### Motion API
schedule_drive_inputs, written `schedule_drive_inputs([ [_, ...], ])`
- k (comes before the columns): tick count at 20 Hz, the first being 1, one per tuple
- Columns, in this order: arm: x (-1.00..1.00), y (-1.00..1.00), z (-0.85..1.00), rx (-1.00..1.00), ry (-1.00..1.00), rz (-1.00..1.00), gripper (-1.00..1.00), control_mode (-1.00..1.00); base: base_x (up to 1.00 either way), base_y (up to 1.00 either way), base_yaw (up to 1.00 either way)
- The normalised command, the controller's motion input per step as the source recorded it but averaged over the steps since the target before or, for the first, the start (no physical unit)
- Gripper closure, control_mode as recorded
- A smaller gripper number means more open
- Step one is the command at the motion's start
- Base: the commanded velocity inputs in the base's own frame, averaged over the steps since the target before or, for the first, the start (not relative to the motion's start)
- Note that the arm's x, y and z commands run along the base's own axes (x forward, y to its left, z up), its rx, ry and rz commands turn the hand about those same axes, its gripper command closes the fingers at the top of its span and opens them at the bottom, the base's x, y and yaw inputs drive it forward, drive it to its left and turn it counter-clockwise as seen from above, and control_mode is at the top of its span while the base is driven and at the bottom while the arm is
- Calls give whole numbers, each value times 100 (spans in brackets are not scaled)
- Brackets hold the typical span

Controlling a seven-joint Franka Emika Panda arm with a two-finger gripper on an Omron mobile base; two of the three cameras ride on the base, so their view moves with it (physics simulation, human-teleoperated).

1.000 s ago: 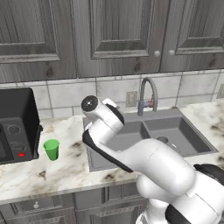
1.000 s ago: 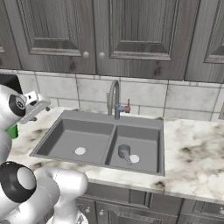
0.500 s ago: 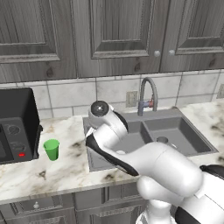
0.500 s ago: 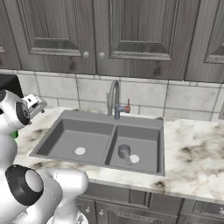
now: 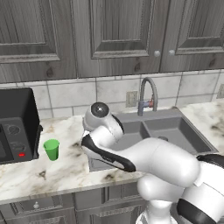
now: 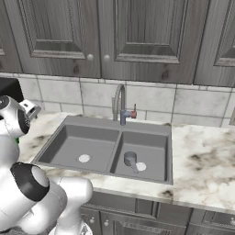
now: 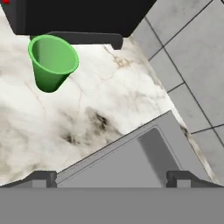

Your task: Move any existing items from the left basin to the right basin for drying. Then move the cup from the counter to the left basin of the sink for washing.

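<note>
Since the green cup (image 5: 51,149) is a small, thin plastic tumbler, it probably weighs almost nothing, may skid on the marble counter (image 5: 65,168) and would tip at a nudge, so the wide-open, empty jaws should close gently across its wall below the rim. It stands upright just beside the black microwave (image 5: 15,124), which crowds that flank, while the sink side lies open. With the grey metal cup (image 6: 130,160) already in the right basin (image 6: 153,151), the left basin (image 6: 80,144) offers room.
</note>
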Motion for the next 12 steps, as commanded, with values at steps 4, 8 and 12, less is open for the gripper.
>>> schedule_drive_inputs([
  [4, -4, 44, 0, 0, 7, 19, -100, -100, 0, 0, 0],
  [8, -11, 39, 0, 0, 7, 16, -100, -100, 0, 0, 0],
  [12, -21, 29, 0, 0, 5, 3, -100, -100, 0, 0, 0],
])
